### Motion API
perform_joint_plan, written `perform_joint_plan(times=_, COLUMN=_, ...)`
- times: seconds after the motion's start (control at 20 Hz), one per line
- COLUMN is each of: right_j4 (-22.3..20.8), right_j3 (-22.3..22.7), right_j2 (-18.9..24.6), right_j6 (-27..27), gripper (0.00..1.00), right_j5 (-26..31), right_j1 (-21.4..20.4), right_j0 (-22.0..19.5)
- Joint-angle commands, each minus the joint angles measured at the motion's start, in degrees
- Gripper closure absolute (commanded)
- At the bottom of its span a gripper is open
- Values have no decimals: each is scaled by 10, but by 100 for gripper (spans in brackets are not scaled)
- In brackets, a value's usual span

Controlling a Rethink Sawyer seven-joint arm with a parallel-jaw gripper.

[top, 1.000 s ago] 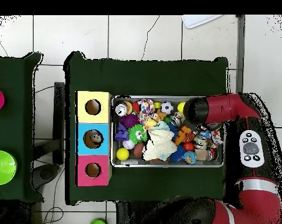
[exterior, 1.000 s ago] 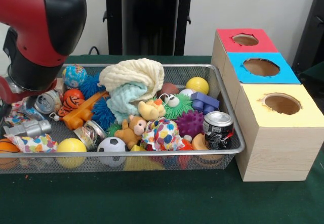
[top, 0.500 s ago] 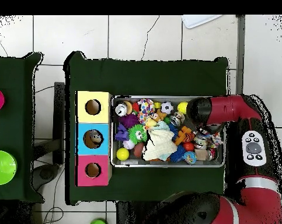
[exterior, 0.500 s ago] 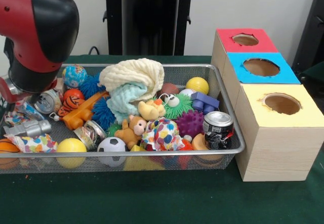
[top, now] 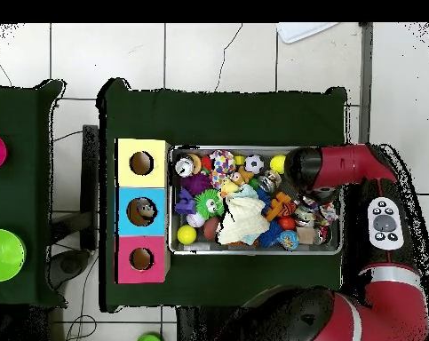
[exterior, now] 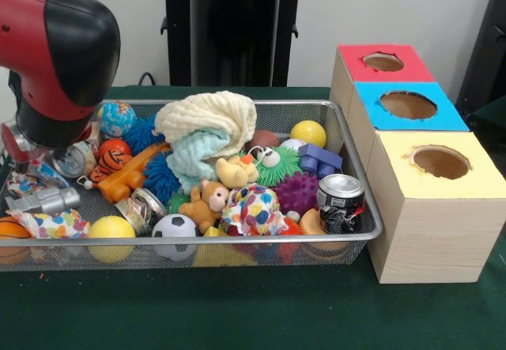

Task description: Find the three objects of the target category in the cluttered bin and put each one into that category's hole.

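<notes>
arm (exterior: 59,58) is hanging over the bin's (exterior: 360,208) end farthest from the blue-topped hole (exterior: 408,104); gripper hidden, jaw state unclear. no clear bottles are showing; likely buried.

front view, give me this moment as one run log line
arm: over bin's left end | tool: hidden | bottles: none seen | blue hole: something inside in overhead view | can: upright, near right corner
</notes>
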Motion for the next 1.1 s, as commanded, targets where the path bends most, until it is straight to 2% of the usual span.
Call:
perform_joint_plan(times=0.05, right_j4=23, right_j3=-15, right_j2=34, right_j6=-64, gripper=0, right_j5=38, right_j1=43, right_j0=-7)
perform_joint_plan(times=0.5, right_j4=33, right_j3=-1, right_j2=34, right_j6=-41, gripper=0, right_j5=-11, right_j1=51, right_j0=-15)
perform_joint_plan(times=0.85, right_j4=22, right_j3=16, right_j2=21, right_j6=-31, gripper=0, right_j5=-29, right_j1=45, right_j0=-17)
perform_joint_plan(times=1.1, right_j4=1, right_j3=10, right_j2=18, right_j6=-31, gripper=0, right_j5=-58, right_j1=48, right_j0=-10)
